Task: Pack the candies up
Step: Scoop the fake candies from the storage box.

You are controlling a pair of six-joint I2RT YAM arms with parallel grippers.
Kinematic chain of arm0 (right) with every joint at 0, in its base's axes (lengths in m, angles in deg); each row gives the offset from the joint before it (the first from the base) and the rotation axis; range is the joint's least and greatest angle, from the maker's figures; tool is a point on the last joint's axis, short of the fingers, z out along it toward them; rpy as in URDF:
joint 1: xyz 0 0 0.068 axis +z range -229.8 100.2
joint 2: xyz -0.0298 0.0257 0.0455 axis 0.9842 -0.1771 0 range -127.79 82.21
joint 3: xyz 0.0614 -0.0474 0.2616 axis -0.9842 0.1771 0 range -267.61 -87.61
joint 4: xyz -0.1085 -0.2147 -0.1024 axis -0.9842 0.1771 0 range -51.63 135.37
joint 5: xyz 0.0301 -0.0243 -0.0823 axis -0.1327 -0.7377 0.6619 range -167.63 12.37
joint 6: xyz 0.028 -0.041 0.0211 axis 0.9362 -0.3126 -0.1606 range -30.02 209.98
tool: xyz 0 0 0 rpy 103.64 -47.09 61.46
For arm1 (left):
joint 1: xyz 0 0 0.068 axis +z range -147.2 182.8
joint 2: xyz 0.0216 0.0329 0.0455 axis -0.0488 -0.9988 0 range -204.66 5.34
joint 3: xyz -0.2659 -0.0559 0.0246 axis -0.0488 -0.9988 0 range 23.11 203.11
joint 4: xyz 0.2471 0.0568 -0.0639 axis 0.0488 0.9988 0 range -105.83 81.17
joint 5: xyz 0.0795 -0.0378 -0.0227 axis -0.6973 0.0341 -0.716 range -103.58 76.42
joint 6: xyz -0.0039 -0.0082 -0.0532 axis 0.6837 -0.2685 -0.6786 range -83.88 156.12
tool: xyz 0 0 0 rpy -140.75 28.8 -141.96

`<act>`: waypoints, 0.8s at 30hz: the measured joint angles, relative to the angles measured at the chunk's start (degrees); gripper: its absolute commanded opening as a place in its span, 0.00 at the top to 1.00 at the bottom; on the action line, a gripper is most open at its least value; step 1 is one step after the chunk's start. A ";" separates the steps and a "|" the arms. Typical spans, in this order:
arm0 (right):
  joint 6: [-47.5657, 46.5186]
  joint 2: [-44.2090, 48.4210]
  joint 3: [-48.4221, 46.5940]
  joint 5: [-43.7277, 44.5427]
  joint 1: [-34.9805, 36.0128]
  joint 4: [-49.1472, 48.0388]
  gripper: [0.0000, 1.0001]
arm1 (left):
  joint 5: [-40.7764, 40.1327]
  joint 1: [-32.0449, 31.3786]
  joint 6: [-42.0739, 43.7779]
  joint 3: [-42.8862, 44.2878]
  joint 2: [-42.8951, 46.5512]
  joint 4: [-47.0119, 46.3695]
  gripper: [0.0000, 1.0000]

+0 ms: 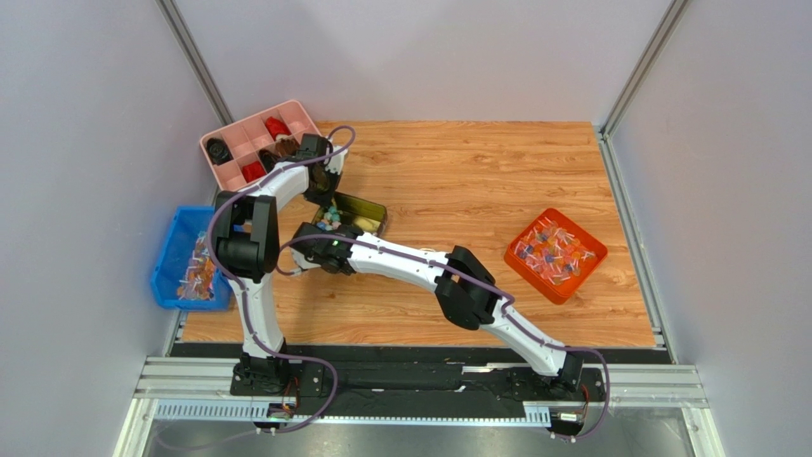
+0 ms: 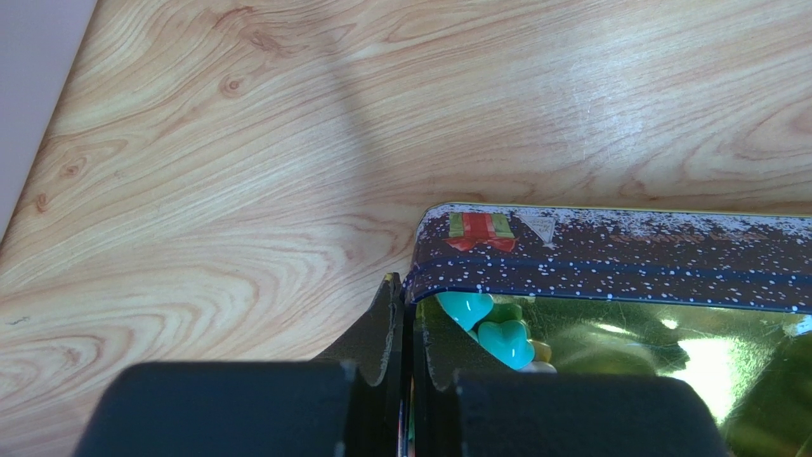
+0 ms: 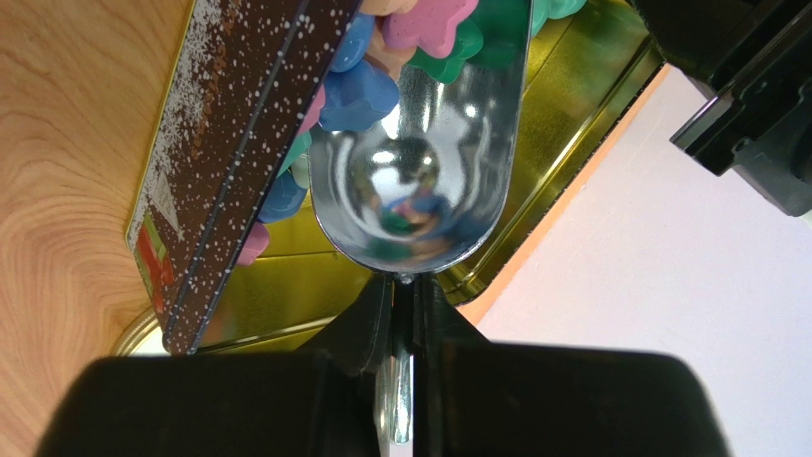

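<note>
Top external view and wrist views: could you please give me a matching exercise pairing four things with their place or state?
1 orange bin
2 pink tray
3 left gripper
4 right gripper

A shut on the handle of the scoop
B far left corner of the table
C right side of the table
D shut on the wall of the tin

Pairs: 1-C, 2-B, 3-D, 4-A

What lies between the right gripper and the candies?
Only the scoop, its bowl bare, in the right wrist view; the right gripper holds its handle, candies at its tip.
</note>
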 measured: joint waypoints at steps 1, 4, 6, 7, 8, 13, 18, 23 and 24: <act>0.42 0.00 0.00 -0.33 -0.11 0.00 1.00 | -0.02 0.00 0.04 -0.02 0.00 0.02 1.00; 2.19 0.00 0.00 -2.12 -0.74 0.04 1.00 | -0.17 0.02 0.13 -0.11 0.00 0.00 1.00; 3.54 0.00 0.00 -3.93 -1.57 0.15 1.00 | -0.24 0.02 0.13 -0.11 0.00 0.02 1.00; 4.26 0.00 0.02 -5.11 -2.05 0.20 1.00 | -0.24 0.02 0.13 -0.11 0.00 0.02 1.00; 4.85 0.00 0.04 -6.19 -2.47 0.22 1.00 | -0.28 0.02 0.13 -0.11 0.00 0.02 1.00; 7.50 0.20 0.22 -11.30 -4.44 -0.24 1.00 | -0.70 0.02 0.15 -0.11 0.00 -0.11 1.00; 9.60 1.05 1.03 -14.97 -5.27 -1.88 1.00 | -0.83 0.00 0.15 -0.11 0.00 -0.07 1.00; 11.23 1.53 1.25 -17.57 -5.86 -2.14 1.00 | -0.94 0.00 0.15 -0.13 0.00 -0.02 1.00; 11.52 1.70 1.40 -18.14 -6.03 -2.25 1.00 | -0.96 0.00 0.15 -0.13 0.00 0.00 1.00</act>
